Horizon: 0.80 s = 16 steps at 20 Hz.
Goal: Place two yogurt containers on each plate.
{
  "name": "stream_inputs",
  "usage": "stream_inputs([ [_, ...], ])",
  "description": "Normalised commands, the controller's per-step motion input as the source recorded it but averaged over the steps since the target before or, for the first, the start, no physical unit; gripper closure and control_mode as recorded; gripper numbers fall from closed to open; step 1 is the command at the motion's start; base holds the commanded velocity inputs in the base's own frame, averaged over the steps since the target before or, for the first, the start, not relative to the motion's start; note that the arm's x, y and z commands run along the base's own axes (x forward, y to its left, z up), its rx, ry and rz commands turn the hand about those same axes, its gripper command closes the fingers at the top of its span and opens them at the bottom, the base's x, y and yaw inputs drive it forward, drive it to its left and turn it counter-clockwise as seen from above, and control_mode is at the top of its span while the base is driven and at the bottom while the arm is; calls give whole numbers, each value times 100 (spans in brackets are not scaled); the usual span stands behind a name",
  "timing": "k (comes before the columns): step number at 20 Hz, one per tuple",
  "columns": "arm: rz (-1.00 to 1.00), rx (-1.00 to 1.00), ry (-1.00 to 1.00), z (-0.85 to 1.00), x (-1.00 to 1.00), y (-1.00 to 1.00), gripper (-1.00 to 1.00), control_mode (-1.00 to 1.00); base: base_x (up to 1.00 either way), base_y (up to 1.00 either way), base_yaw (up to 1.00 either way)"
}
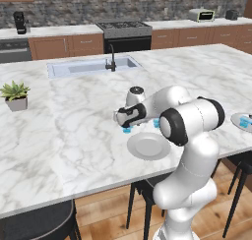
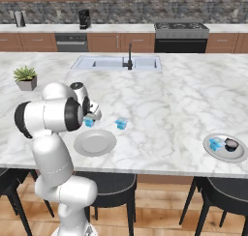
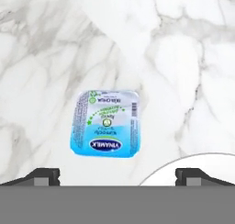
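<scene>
Fingertips point(image 3: 46, 176) spread wide, empty; gripper point(image 3: 117, 177) hangs straight above yogurt cup point(image 3: 106, 123) on marble counter point(image 3: 183, 58), label running across the jaw line. Near plate point(image 3: 193, 170) just beside cup.

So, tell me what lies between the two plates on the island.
In the right base view, one yogurt container sits on the marble between the near plate and the far plate. The rest of that stretch is bare counter.

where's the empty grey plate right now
The empty grey plate lies near the front edge of the marble island, right beside the arm in the right base view, with two yogurt containers on the marble just behind it.
</scene>
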Motion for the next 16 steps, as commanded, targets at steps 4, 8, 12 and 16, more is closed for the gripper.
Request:
stream_inputs([
  [4, -2, 0, 0, 0, 14, 8, -100, -100, 0, 0, 0],
  [8, 0, 0, 0, -1, 16, 11, -100, -100, 0, 0, 0],
  [12, 0, -3, 0, -12, 23, 0, -100, -100, 0, 0, 0],
  [16, 0, -5, 0, -17, 23, 0, -100, -100, 0, 0, 0],
])
